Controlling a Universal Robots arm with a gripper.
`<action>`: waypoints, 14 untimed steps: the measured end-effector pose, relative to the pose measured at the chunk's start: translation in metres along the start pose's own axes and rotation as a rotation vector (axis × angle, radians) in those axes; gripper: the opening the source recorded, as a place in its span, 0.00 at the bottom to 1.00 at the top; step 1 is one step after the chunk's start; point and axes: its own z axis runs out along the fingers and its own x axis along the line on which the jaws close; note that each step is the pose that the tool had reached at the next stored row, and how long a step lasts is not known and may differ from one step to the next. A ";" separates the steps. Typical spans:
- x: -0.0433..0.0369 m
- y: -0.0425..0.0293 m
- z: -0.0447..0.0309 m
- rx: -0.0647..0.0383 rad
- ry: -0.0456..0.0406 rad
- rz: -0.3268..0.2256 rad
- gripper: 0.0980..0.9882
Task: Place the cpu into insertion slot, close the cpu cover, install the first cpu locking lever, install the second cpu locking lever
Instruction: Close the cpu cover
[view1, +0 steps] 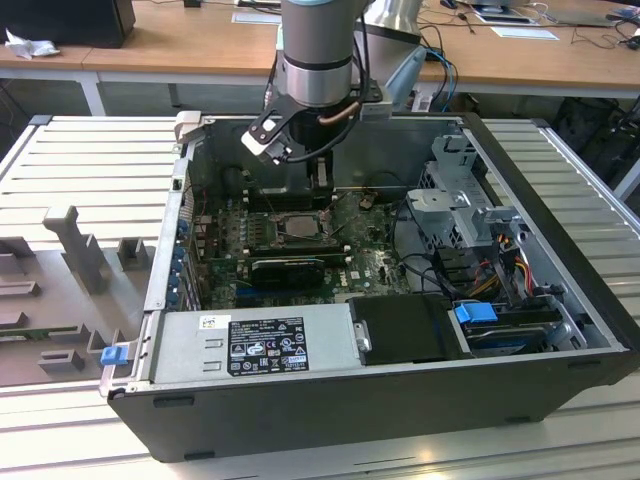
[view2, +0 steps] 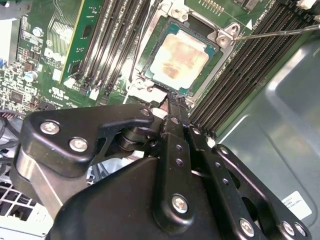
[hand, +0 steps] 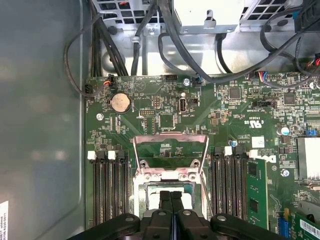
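Pincer (hand: 170, 195) fingers pressed together, empty, hanging just above the slot (view2: 224, 39). One cpu (view2: 180, 59) lies flat in it, seated. One cover (hand: 170, 149) stands swung open, so the slot is reachable. Two thin levers jut out unlatched, probably why the cover is free.

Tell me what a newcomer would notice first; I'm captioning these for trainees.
The grey robot arm reaching down into the open black computer case, mid exterior view. Near its black pincer, the small pale silvery-beige square cpu sits in the dark-framed metal socket on the green motherboard, the thin grey windowed cover plate standing open.
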 end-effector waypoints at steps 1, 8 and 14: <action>0.0001 0.0001 -0.0012 0.000 0.0003 0.000 0.01; 0.0005 0.0025 -0.0113 0.000 0.0005 0.000 0.01; 0.0007 0.0079 -0.0149 0.000 0.0001 0.000 0.01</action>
